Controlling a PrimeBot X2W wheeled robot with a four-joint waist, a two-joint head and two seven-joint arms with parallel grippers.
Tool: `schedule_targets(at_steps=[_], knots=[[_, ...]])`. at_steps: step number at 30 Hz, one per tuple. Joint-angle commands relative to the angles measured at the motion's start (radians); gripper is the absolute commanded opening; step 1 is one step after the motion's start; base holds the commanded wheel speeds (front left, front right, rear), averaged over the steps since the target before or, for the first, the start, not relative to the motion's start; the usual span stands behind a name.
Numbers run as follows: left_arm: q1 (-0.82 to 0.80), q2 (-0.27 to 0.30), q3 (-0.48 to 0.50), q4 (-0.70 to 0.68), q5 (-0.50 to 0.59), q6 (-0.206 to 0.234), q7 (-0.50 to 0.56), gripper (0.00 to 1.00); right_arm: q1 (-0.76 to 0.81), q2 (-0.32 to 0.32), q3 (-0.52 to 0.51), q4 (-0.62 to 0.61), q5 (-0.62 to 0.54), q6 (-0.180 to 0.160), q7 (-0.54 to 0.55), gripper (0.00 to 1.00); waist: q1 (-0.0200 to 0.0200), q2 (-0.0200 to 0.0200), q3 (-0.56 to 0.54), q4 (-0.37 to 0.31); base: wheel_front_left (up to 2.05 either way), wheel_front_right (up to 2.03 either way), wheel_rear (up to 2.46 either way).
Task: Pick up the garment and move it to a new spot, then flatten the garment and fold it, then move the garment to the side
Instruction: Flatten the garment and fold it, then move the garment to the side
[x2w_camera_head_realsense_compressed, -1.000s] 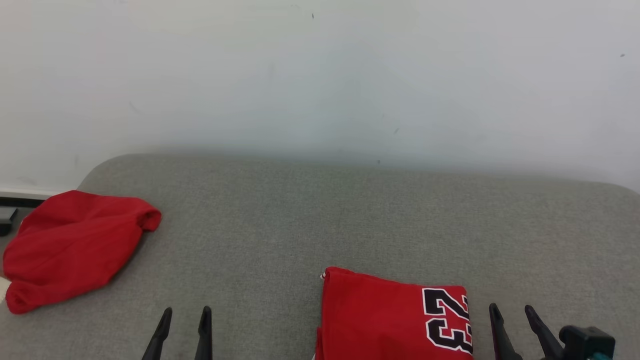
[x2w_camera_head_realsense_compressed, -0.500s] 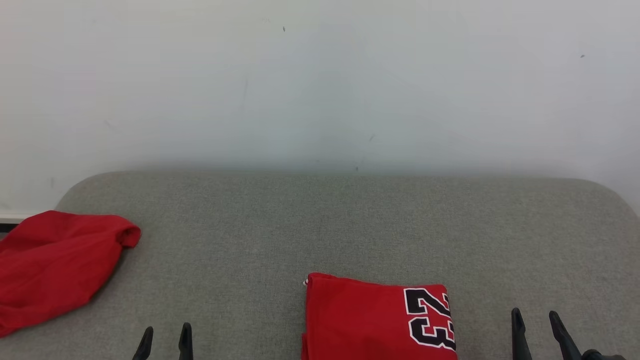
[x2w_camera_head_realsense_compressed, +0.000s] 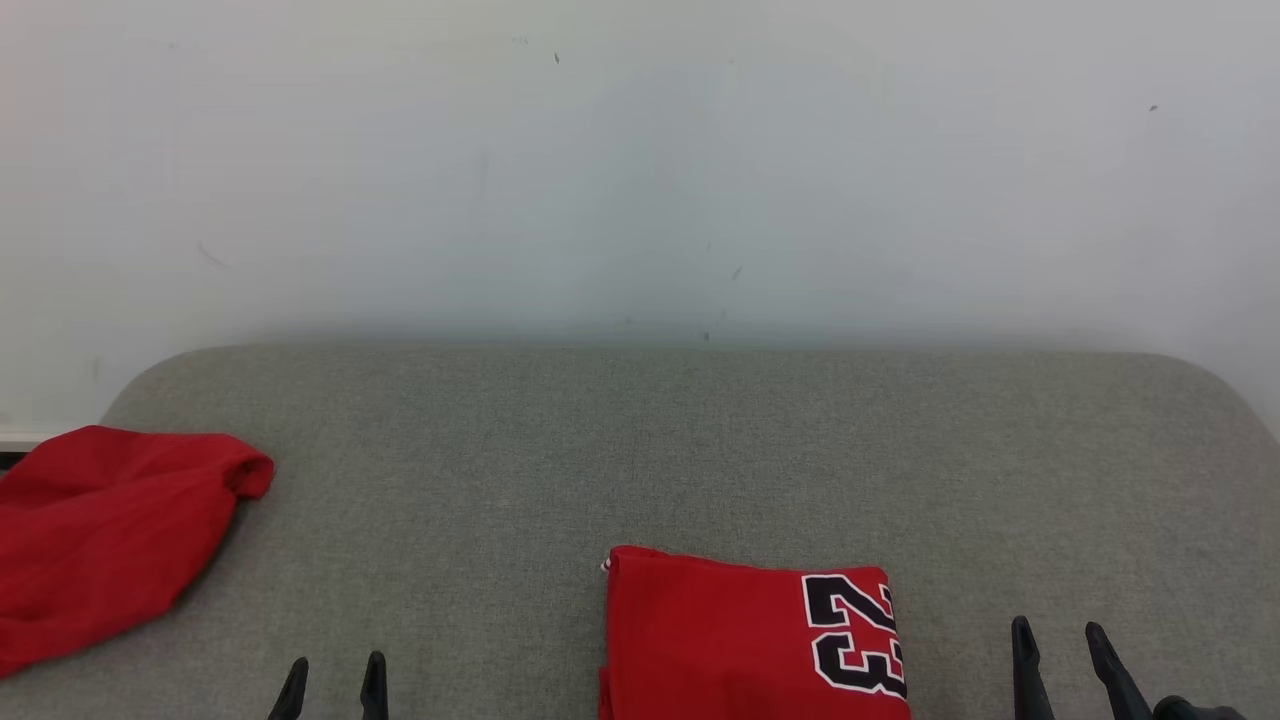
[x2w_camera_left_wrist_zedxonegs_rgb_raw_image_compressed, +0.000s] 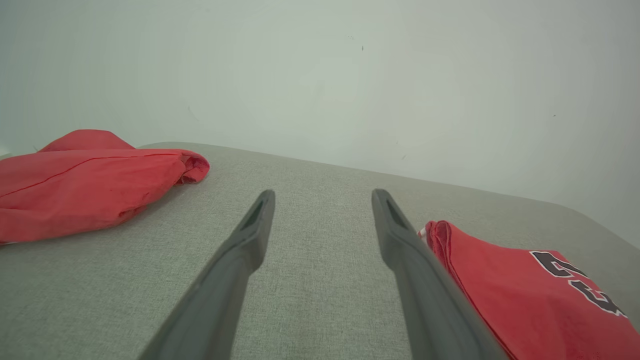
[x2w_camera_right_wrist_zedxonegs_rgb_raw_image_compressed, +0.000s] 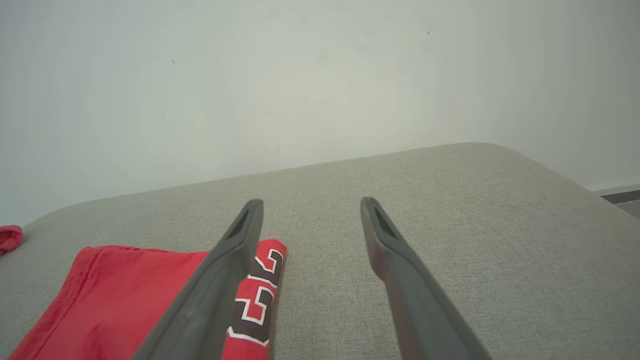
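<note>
Grey fabric covers the padded table (x2w_camera_head_realsense_compressed: 640, 450); at its near edge the left hand (x2w_camera_head_realsense_compressed: 336, 665) and right hand (x2w_camera_head_realsense_compressed: 1057, 630) both have fingers spread, holding nothing. Between them, nearer the right, lies the folded red jersey numbered 23 (x2w_camera_head_realsense_compressed: 720, 640). Farther left sits a crumpled red cloth (x2w_camera_head_realsense_compressed: 100, 530), and a white wall (x2w_camera_head_realsense_compressed: 640, 150) stands behind.

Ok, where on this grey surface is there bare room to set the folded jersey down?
The widest bare stretch of the grey surface runs along the wall, behind the folded jersey. Another patch lies between the jersey and the crumpled red garment, ahead of the left end effector. The right corner past the right end effector is bare. Crowded: the left edge.
</note>
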Motion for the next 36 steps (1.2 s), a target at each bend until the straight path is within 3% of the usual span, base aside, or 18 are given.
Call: schedule_targets(at_steps=[1,9,14,19,22,24,26,32,36], knots=[[0.007,-0.003,0.005,0.003,-0.008,0.001,-0.003,1.0,-0.007,0.001,0.0,0.005,0.013,-0.002,0.003,1.0,0.0,0.0,0.0,0.001,0.0,0.0,0.0],[0.006,-0.007,0.002,0.009,-0.003,0.001,-0.003,1.0,-0.009,0.001,-0.007,0.001,0.011,-0.002,0.015,1.0,0.0,0.0,0.003,0.007,0.0,0.0,0.0],[-0.006,-0.01,-0.003,0.013,0.012,0.001,-0.003,1.0,-0.023,0.001,-0.041,-0.009,0.04,-0.002,0.091,1.0,0.0,0.0,0.008,0.02,0.0,0.0,0.0],[-0.014,-0.008,-0.015,0.015,0.01,0.001,-0.003,1.0,-0.066,0.001,-0.015,-0.014,0.049,-0.002,0.416,1.0,0.0,0.0,0.015,0.048,0.0,0.0,0.0],[-0.014,-0.002,-0.02,0.009,0.003,0.001,-0.003,1.0,-0.102,0.0,-0.032,-0.03,0.037,-0.003,0.643,1.0,0.0,0.0,0.024,0.066,0.0,0.0,0.0],[-0.015,0.0,-0.022,0.006,0.002,0.001,-0.003,1.0,-0.121,0.0,-0.047,-0.035,0.043,-0.003,0.705,1.0,0.0,0.0,0.028,0.07,0.0,0.0,0.0],[-0.022,0.003,-0.03,0.002,0.001,0.001,-0.003,1.0,-0.167,0.001,-0.076,-0.034,0.027,-0.003,0.856,1.0,0.0,0.0,0.041,0.086,0.0,0.0,0.0],[-0.039,0.007,-0.048,-0.001,-0.009,0.001,-0.003,1.0,-0.226,0.001,-0.084,0.011,-0.021,-0.003,1.088,1.0,0.0,0.0,0.06,0.125,0.0,0.0,0.0],[-0.045,0.012,-0.059,-0.004,-0.013,0.001,-0.003,1.0,-0.244,0.0,-0.07,0.033,-0.01,-0.003,1.125,1.0,0.0,0.0,0.074,0.143,0.0,0.0,0.0]])
